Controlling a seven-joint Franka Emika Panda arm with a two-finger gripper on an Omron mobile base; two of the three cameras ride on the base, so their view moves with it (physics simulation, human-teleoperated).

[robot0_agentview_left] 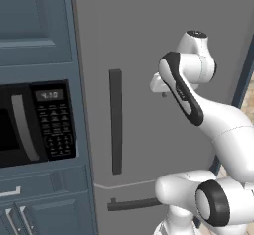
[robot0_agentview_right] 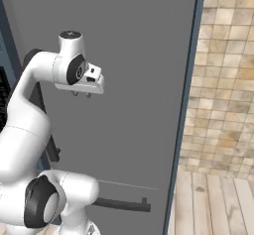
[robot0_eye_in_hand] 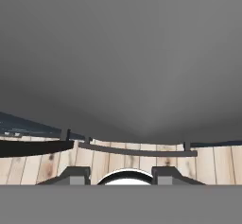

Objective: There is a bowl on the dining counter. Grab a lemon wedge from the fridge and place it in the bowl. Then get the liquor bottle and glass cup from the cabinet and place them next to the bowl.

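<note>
We had the claw [robot0_agentview_right: 82, 94] pointing down near the closed fridge [robot0_agentview_left: 149, 40] door, nothing in it; the fingers [robot0_eye_in_hand: 71, 176] looked partly apart, though we couldn't tell how wide from these angles. The vertical bar handle [robot0_agentview_left: 115, 121] sat well to the arm's left, the drawer handle [robot0_agentview_right: 121, 205] low down. We judged the bar stiff and slick, best taken mid-length with the jaws across it. The lemon wedge was presumably inside: tiny, light, soft, so pinch gently. Fridge interior was hidden, microwave [robot0_agentview_left: 34, 122] cut off at the left edge
</note>
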